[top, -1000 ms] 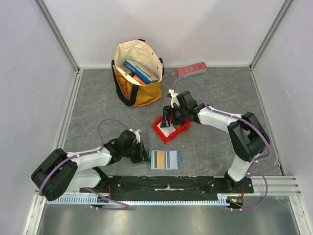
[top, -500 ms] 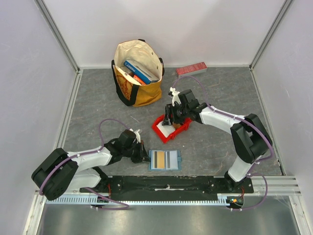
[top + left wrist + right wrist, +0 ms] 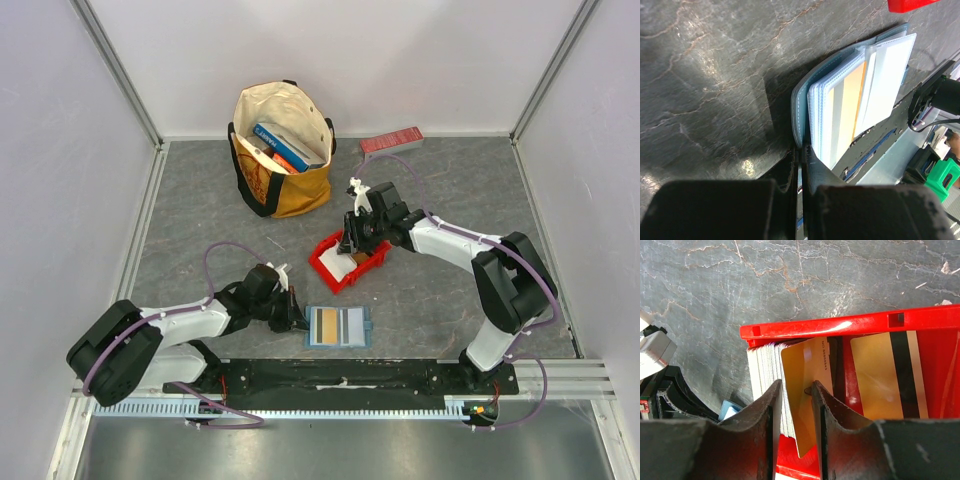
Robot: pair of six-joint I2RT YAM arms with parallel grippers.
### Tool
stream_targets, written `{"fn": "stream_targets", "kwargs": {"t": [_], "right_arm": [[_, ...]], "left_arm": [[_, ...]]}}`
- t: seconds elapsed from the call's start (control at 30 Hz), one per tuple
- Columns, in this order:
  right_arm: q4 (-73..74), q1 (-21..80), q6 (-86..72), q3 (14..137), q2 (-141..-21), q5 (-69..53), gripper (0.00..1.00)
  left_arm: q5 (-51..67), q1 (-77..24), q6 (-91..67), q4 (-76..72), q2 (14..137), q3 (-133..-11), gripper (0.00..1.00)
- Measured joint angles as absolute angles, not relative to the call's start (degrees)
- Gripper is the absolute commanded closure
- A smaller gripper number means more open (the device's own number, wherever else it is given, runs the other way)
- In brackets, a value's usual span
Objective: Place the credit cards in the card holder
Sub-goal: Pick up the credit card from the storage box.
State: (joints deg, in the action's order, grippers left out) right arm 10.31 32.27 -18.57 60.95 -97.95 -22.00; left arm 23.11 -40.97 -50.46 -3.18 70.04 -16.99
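The card holder (image 3: 338,326) lies open near the front edge, teal outside with pale blue slots, and a tan card (image 3: 852,100) sits in one slot. My left gripper (image 3: 297,320) is shut on its left cover edge (image 3: 799,115). The credit cards stand in a red bin (image 3: 325,268): a row of white cards (image 3: 765,370) and one tan card (image 3: 807,370) tilted up. My right gripper (image 3: 350,240) reaches down into the bin, its jaws half closed around that tan card and a few white ones. Its right finger (image 3: 816,390) touches the card. Another tan card (image 3: 885,375) with a black stripe lies flat in the bin.
A tan tote bag (image 3: 280,150) holding books stands at the back left. A long red box (image 3: 391,141) lies by the back wall. Aluminium rails edge the grey stone-patterned table (image 3: 200,220), and the arm bases' black bar (image 3: 340,375) runs just below the card holder.
My right gripper has risen slightly in the red bin and its jaws have narrowed around the tan card. The left arm and card holder have stayed put.
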Motion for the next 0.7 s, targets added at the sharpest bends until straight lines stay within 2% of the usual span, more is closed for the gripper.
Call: {"fn": "stream_targets", "kwargs": {"t": [0.33, 0.57, 0.7], "right_arm": [[10.31, 31.86, -18.55, 60.77, -97.95, -20.45, 0.78], [10.55, 31.48, -17.98, 60.77, -97.19, -15.77, 1.00], [11.51, 31.48, -17.32, 60.77, -95.94, -12.93, 1.00]], "left_arm": [[23.14, -40.97, -50.46, -3.31, 70.13, -16.99, 0.98], [23.16, -40.97, -50.46, -3.31, 70.15, -16.99, 0.98], [23.16, -40.97, -50.46, -3.31, 70.15, -16.99, 0.98]]}}
